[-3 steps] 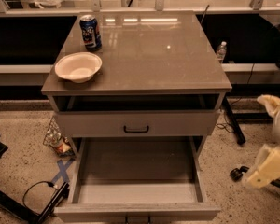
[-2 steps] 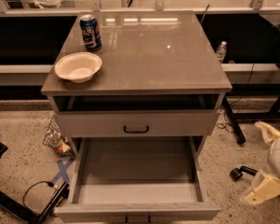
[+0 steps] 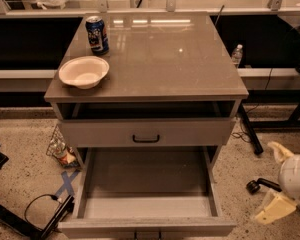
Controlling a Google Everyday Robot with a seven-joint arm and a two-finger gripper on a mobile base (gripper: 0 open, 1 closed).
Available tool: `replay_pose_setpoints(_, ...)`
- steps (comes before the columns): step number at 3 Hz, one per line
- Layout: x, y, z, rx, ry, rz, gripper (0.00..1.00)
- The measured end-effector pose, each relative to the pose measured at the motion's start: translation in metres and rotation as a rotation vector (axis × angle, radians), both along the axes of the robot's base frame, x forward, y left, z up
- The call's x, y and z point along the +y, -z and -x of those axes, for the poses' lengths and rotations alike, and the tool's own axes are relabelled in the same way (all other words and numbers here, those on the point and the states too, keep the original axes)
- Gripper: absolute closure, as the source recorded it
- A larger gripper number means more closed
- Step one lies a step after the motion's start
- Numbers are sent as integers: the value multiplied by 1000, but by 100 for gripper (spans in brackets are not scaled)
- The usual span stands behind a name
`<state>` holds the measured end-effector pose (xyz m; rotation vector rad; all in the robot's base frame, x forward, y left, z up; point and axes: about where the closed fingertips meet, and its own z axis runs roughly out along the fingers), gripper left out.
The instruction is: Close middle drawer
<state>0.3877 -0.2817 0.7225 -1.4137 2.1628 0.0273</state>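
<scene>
The middle drawer (image 3: 147, 184) is pulled far out of the grey cabinet (image 3: 155, 49), a long shallow grey tray with nothing in it. Its flat front (image 3: 147, 227) lies at the bottom edge of the view, with only the top of its dark handle showing. Above it, the upper drawer front with a black handle (image 3: 146, 138) sits pushed in. My gripper (image 3: 274, 182) is low at the right, beside the open drawer's right side and apart from it. Its two cream fingers (image 3: 273, 210) are spread open and hold nothing.
A blue can (image 3: 97, 34) and a white bowl (image 3: 84, 72) stand on the cabinet top at the left. A water bottle (image 3: 237, 54) stands behind at the right. Cables (image 3: 37, 211), blue tape and a wire basket (image 3: 60, 146) lie on the floor at the left, and a black caster (image 3: 254, 186) at the right.
My gripper has moved down and slightly left along the right side of the cabinet. The drawer has not moved.
</scene>
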Motion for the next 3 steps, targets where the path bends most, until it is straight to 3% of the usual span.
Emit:
replay_pose_setpoints(1, 9, 28, 4, 31, 1, -22, 0)
replay_pose_setpoints(2, 17, 94, 31, 90, 16, -117, 18)
replay_pose_setpoints(3, 33, 178, 76, 147, 29, -238, 41)
